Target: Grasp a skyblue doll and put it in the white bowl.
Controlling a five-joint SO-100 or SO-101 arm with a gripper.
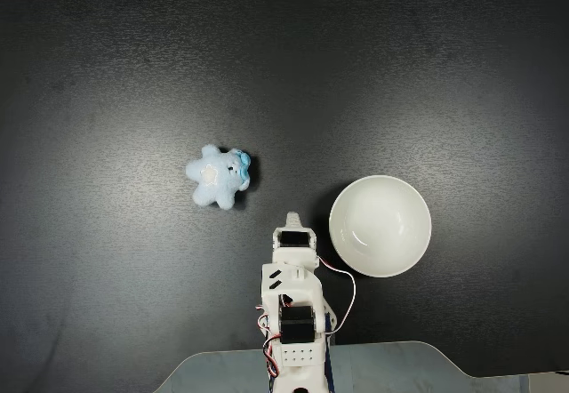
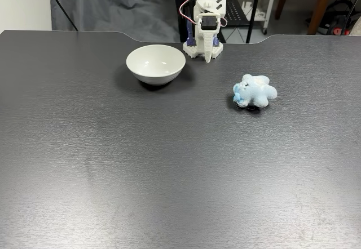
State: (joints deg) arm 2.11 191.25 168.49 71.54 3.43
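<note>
Pale-blue and fluffy, the skyblue doll (image 1: 220, 177) (image 2: 255, 91) lies on the black table (image 1: 107, 73) (image 2: 141, 176), left of centre in a fixed view, up-left of my gripper (image 1: 292, 221) (image 2: 208, 57) and apart from it. My fingers are shut. The white bowl (image 1: 380, 225) (image 2: 155, 63) sits just right of me, empty.

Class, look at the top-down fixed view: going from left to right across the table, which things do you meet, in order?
Skyblue doll → robot arm's folded hand → white bowl.
</note>
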